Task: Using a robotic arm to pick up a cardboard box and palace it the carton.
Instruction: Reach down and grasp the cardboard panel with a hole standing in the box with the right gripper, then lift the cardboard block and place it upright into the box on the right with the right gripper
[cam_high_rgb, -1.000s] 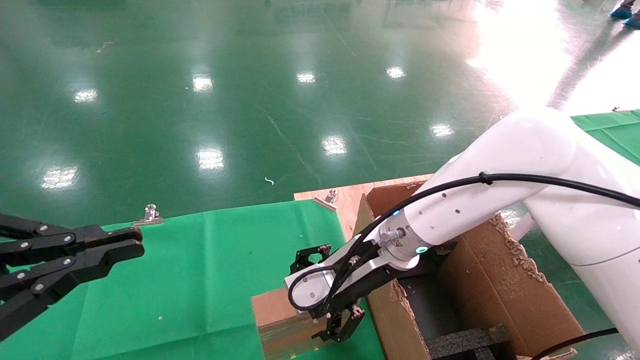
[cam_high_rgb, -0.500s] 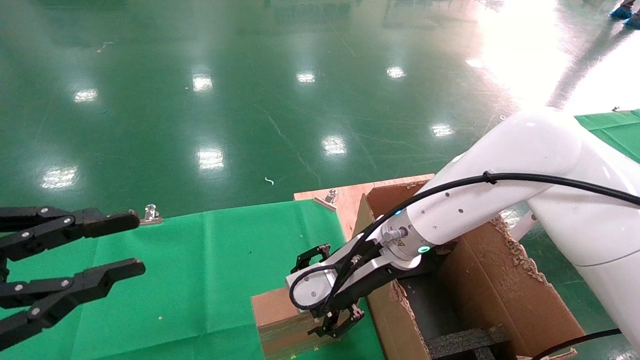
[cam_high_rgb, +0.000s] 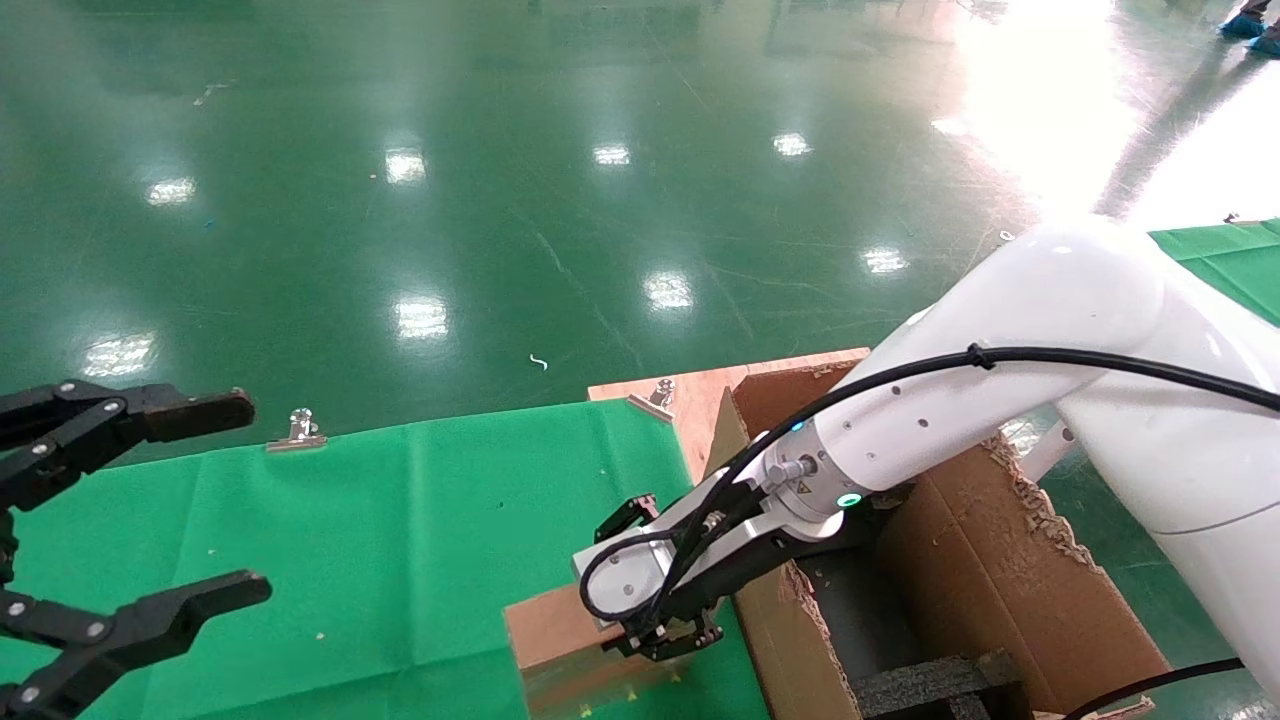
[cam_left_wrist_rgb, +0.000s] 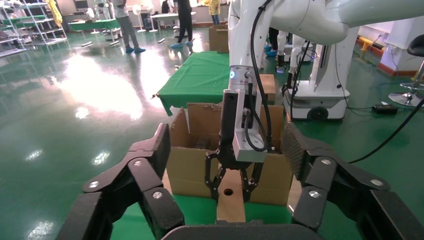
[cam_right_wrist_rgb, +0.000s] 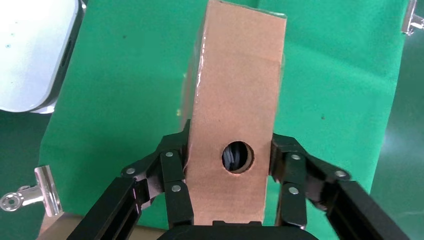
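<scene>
Box (cam_right_wrist_rgb: 235, 105), standing on edge on the green surface (cam_high_rgb: 380, 520) at 9 o'clock of the carton (cam_high_rgb: 990, 570), is being clamped across its narrow width by the right hand (cam_right_wrist_rgb: 227, 172); judged light and stiff, though taped sides may slip; left hand (cam_high_rgb: 130, 520) spread, idle.

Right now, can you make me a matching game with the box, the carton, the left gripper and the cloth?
Things:
1. box
2. carton
3. left gripper
4. cloth

States:
A. open, holding nothing
B. green, spread over the table
C. between the right gripper's closing fingers
D. flaps up, black foam inside

Pairs: 1-C, 2-D, 3-A, 4-B
</scene>
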